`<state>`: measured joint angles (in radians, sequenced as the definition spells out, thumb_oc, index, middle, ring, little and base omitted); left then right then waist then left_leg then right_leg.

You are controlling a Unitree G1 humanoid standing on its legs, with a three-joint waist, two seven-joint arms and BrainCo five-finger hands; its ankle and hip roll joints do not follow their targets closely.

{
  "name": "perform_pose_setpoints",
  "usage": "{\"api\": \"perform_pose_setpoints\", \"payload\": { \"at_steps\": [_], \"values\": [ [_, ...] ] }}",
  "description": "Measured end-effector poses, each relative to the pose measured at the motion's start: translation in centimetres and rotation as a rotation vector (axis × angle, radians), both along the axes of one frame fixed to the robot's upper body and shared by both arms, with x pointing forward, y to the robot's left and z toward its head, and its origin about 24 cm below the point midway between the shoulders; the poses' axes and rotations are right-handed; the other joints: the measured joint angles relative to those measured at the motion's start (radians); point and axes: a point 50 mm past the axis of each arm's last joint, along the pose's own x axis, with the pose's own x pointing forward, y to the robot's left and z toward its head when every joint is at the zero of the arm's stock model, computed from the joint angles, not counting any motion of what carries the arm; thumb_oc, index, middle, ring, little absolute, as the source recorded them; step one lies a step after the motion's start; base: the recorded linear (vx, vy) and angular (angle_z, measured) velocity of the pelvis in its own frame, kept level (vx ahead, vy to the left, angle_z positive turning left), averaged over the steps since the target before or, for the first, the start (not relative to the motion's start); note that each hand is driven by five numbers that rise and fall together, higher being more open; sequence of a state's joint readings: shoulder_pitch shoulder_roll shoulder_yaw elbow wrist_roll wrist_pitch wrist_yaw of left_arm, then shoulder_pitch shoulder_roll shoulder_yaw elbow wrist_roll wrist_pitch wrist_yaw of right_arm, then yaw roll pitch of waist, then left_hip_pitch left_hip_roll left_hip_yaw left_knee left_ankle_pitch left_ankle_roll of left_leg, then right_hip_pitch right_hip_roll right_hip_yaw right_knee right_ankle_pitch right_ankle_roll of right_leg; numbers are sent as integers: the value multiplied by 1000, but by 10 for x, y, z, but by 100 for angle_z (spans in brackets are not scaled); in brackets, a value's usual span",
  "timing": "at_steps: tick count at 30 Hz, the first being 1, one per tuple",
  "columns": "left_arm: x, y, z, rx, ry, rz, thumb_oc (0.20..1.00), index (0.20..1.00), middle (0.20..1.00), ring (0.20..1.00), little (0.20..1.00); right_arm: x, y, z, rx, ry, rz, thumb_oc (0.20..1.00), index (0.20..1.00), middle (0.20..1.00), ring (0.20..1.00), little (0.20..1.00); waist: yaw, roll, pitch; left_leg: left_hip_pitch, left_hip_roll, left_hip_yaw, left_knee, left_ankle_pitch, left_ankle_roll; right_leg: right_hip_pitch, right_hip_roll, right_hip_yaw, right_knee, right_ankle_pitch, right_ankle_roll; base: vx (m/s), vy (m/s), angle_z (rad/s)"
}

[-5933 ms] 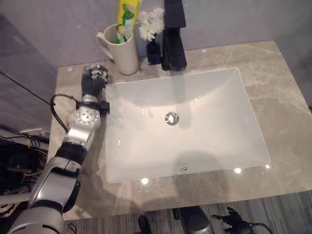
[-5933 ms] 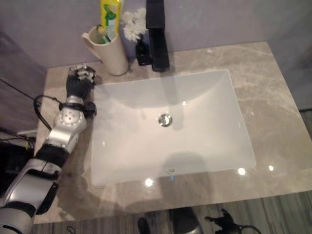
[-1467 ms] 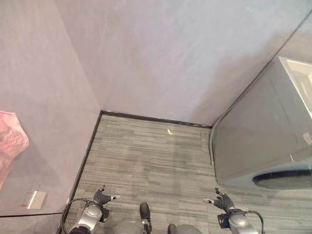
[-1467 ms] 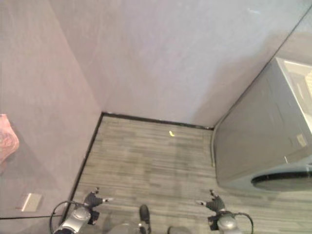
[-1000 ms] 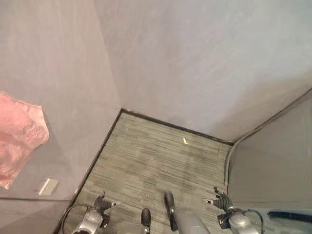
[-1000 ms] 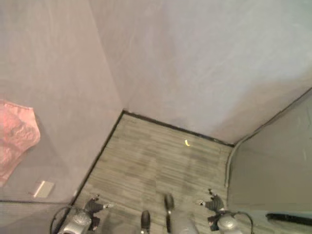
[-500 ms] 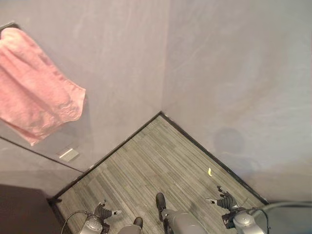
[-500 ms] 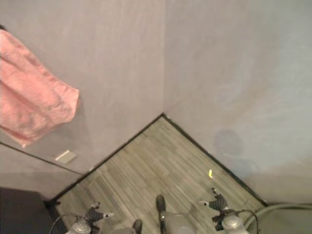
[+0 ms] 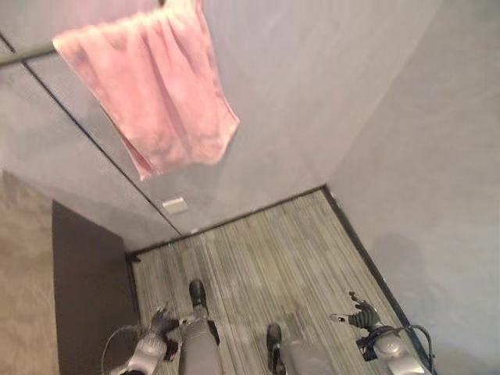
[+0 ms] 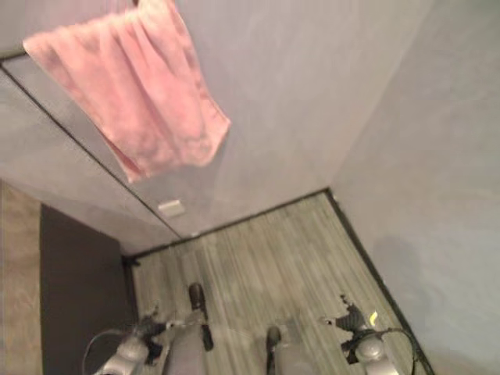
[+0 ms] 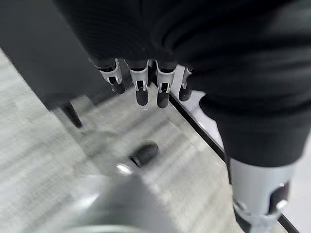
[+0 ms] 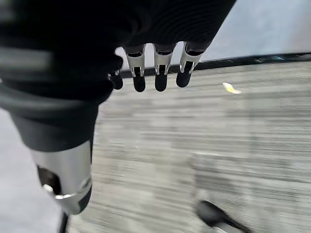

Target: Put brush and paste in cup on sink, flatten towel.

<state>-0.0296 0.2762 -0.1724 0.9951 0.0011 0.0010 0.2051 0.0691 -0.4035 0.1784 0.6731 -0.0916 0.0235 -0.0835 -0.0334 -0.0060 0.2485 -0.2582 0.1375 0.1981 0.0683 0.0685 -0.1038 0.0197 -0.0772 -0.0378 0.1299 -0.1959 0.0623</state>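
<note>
While the pink towel (image 9: 152, 86) hangs bunched from its rail (image 9: 27, 53) at upper left, left hand (image 9: 158, 326) and right hand (image 9: 361, 319) sit low. Wrist views: both hands' fingers (image 11: 141, 86) relaxed, empty. Risk: a one-sided tug could slide it off.

You see a pink towel (image 9: 156, 94), grey walls (image 9: 328, 86), a grey striped floor (image 9: 266, 266), a yellow scrap (image 12: 231, 88) on it.
</note>
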Motion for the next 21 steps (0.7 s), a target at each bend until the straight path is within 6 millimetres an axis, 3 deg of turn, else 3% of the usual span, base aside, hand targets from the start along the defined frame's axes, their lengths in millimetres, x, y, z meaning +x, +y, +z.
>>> {"api": "perform_pose_setpoints", "payload": {
  "at_steps": [1,3,5,7,8,10,11,12,13,15,16,18,19,20,21],
  "values": [
    [0,1,0,-3,-11,30,1000,1000,1000,1000,1000,-2,4,-3,12,10,-3,1000,1000,1000,1000,1000,5,2,-10,43,-46,5,1,12,69,-13,-39,5,80,-6,25,278,398,-54],
    [6,4,6,-20,-58,85,1000,1000,1000,1000,1000,5,25,-3,76,-25,6,1000,1000,1000,1000,1000,5,0,-11,75,-79,59,9,-32,135,-171,-89,1,403,38,30,183,299,-51],
    [20,6,16,-5,-118,44,1000,1000,1000,1000,1000,3,42,-2,122,-45,36,1000,1000,1000,1000,1000,-16,-4,-13,122,-132,54,-17,-50,176,-265,-121,12,580,63,33,252,248,10],
    [29,7,23,12,-156,-5,1000,1000,1000,1000,1000,6,47,-1,143,-55,42,1000,1000,1000,1000,1000,-20,-3,-13,151,-152,36,-40,-64,190,-308,-82,43,618,51,36,285,170,30],
    [39,11,28,43,-164,-40,1000,1000,1000,1000,1000,14,47,5,159,-91,34,1000,1000,1000,1000,1000,-56,28,4,205,-151,-25,-87,-61,184,-296,25,82,499,10,23,282,104,56],
    [41,14,30,56,-172,-46,1000,1000,1000,1000,1000,16,47,7,169,-108,28,1000,1000,1000,1000,1000,-62,24,2,246,-172,-35,-107,-64,178,-308,68,48,351,15,8,254,44,51],
    [41,13,30,57,-172,-50,1000,1000,1000,1000,1000,18,45,9,171,-120,24,1000,1000,1000,1000,1000,-64,20,-1,266,-180,-62,-109,-77,158,-325,90,52,302,20,1,253,-3,69],
    [41,10,30,64,-166,-76,1000,1000,1000,1000,1000,19,39,11,151,-126,19,1000,1000,1000,1000,1000,-82,23,0,292,-201,-108,-110,-87,142,-331,121,77,173,47,7,187,-12,92],
    [42,9,30,64,-169,-87,1000,1000,1000,1000,1000,18,36,12,149,-129,9,1000,1000,1000,1000,1000,-90,19,-2,308,-213,-114,-111,-89,139,-332,126,83,117,82,4,137,-37,110],
    [36,8,29,62,-168,-102,1000,1000,1000,1000,1000,9,29,9,140,-115,-28,1000,1000,1000,1000,1000,-85,1,-13,355,-245,-106,-110,-91,137,-329,124,49,92,216,-46,101,-70,93],
    [21,9,25,57,-149,-100,1000,1000,1000,1000,1000,2,23,6,129,-98,-41,1000,1000,1000,1000,1000,-80,-16,-36,399,-276,-104,-111,-101,121,-304,117,27,78,374,-93,96,-74,76],
    [5,4,22,33,-139,-105,1000,1000,1000,1000,1000,-4,11,6,115,-87,-81,1000,1000,1000,1000,1000,-47,-9,-62,398,-287,-94,-73,-118,98,-262,111,11,16,377,-129,56,-58,11],
    [2,4,24,34,-149,-115,1000,1000,1000,1000,1000,-3,7,7,123,-101,-107,1000,1000,1000,1000,1000,-27,-25,-68,354,-299,-91,5,-127,95,-236,92,29,-46,390,-137,69,-94,-3],
    [-5,11,31,45,-161,-155,1000,1000,1000,1000,1000,3,1,13,132,-126,-118,1000,1000,1000,1000,1000,-6,-58,-70,269,-290,-109,61,-183,161,-177,55,81,-169,390,-136,85,-143,17],
    [-7,17,36,56,-178,-177,1000,1000,1000,1000,1000,4,-7,15,119,-123,-119,1000,1000,1000,1000,1000,0,-55,-71,248,-234,-110,28,-179,154,-160,72,78,-207,402,-123,48,-113,25]
  ]
}}
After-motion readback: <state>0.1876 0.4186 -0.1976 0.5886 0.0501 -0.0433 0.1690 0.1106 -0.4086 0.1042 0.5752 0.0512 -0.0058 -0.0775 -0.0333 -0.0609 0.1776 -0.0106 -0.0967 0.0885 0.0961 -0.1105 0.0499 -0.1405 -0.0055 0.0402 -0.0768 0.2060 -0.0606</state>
